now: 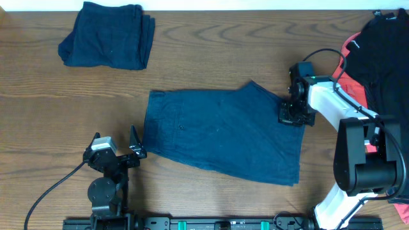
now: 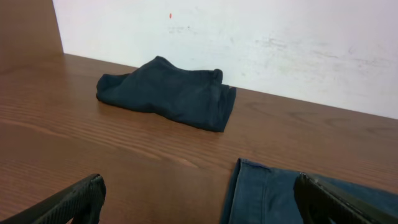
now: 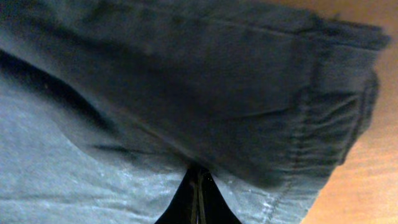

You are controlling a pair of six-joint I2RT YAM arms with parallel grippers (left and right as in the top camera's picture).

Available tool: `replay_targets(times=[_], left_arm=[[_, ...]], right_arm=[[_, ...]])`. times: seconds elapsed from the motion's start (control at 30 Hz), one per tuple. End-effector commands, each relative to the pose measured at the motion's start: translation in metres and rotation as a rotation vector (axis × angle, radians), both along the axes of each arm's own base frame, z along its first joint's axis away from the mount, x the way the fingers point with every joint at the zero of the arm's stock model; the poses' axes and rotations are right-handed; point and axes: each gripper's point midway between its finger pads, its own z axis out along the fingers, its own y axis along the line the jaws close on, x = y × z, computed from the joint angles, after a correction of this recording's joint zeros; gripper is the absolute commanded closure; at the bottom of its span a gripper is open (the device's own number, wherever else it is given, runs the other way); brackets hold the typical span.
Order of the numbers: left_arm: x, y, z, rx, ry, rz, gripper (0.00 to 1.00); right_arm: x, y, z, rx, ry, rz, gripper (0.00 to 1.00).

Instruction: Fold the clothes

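The navy shorts [image 1: 220,134] are lying spread flat in the middle of the table [image 1: 211,57], between a folded garment [image 1: 108,35] at the far left corner and a pile [image 1: 383,45] of black and coral-red clothes at the right edge. The right claw [image 1: 295,116] is sitting fully closed on the right-hand hem, seemingly pinching a ridge of cloth. The left claw [image 1: 136,144] is waiting wide open and empty just beside the waistband end. To fold cleanly, the right arm is probably needing a low lift, carrying the hem straight across toward the waistband so the edges are meeting squarely, while keeping the cloth from dragging or bunching. No brand, label or writing is showing anywhere.
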Motion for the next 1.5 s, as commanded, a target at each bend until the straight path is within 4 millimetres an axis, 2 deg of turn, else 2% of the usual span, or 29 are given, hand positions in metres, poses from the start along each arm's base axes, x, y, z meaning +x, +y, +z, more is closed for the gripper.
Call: replay_targets(times=[0.0,0.23,0.37,0.5,0.6,0.67,0.7,0.77,0.83,0.9,0.97,1.03,1.13,1.33,1.47], left_arm=[[-0.001,0.005,-0.017,-0.008,0.049,0.028,0.02],[-0.001,0.005,-0.017,-0.008,0.049,0.028,0.02],[-0.001,0.005,-0.017,-0.008,0.049,0.028,0.02],[-0.001,0.005,-0.017,-0.008,0.049,0.028,0.02],[-0.001,0.005,-0.017,-0.008,0.049,0.028,0.02],[-0.001,0.005,-0.017,-0.008,0.049,0.028,0.02],[-0.001,0.005,-0.017,-0.008,0.049,0.028,0.02],[-0.001,0.005,-0.017,-0.008,0.049,0.028,0.02],[-0.001,0.005,-0.017,-0.008,0.049,0.028,0.02],[-0.001,0.005,-0.017,-0.008,0.049,0.028,0.02],[-0.001,0.005,-0.017,-0.008,0.049,0.028,0.02],[-0.001,0.005,-0.017,-0.008,0.049,0.028,0.02],[-0.001,0.005,-0.017,-0.008,0.049,0.028,0.02],[-0.001,0.005,-0.017,-0.008,0.049,0.028,0.02],[-0.001,0.005,-0.016,-0.009,0.044,0.028,0.02]], right_arm=[[-0.008,-0.014,-0.032,-0.015,0.042,-0.080,0.98],[0.018,-0.025,-0.031,-0.025,-0.065,-0.108,0.99],[0.020,-0.025,-0.031,-0.027,-0.073,-0.109,0.98],[0.013,-0.025,-0.029,-0.027,-0.049,-0.149,0.98],[0.011,-0.025,-0.017,-0.025,-0.054,-0.176,0.99],[0.013,-0.025,0.000,-0.020,-0.090,-0.176,0.99],[0.015,-0.025,0.012,-0.017,-0.118,-0.176,0.95],[0.017,-0.025,0.039,-0.011,-0.177,-0.176,0.71],[0.015,-0.026,0.063,-0.005,-0.226,-0.178,0.39],[0.010,-0.026,0.086,0.000,-0.265,-0.178,0.12],[0.000,-0.026,0.105,0.001,-0.288,-0.171,0.01],[-0.011,-0.027,0.117,0.002,-0.289,-0.171,0.01],[-0.029,-0.022,0.124,0.015,-0.254,-0.162,0.01],[-0.066,-0.020,0.117,0.010,-0.102,-0.157,0.01],[-0.067,-0.016,0.121,0.039,-0.111,-0.158,0.01]])
